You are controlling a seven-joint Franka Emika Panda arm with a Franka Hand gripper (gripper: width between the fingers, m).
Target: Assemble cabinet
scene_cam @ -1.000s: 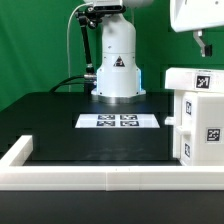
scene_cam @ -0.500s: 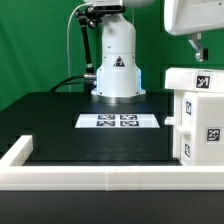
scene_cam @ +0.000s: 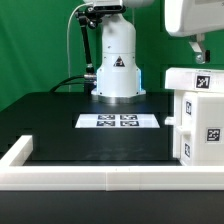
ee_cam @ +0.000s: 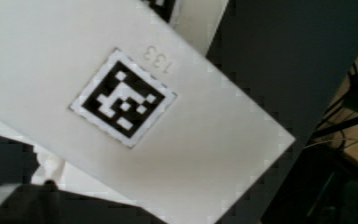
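Near edge: low white border frame (scene_cam: 60, 168), black counter (scene_cam: 70, 135) mostly bare, marker board (scene_cam: 119, 121) mid-counter. Cabinet (scene_cam: 200, 118) body stands at the exterior view's right, smaller white pieces stacked on/against it; assembly looks partial, joints unverifiable. Arm hangs above it, fingers (scene_cam: 200, 45) pointing down; spread or pressed together — can't tell.

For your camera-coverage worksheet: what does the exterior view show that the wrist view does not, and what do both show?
Exterior view only: the arm's base, the marker board, the white border frame and the black table; the end effector hangs above the cabinet at that view's right. Wrist view only: one whole tag, close up, its panel tilted. Both: the white tagged cabinet.
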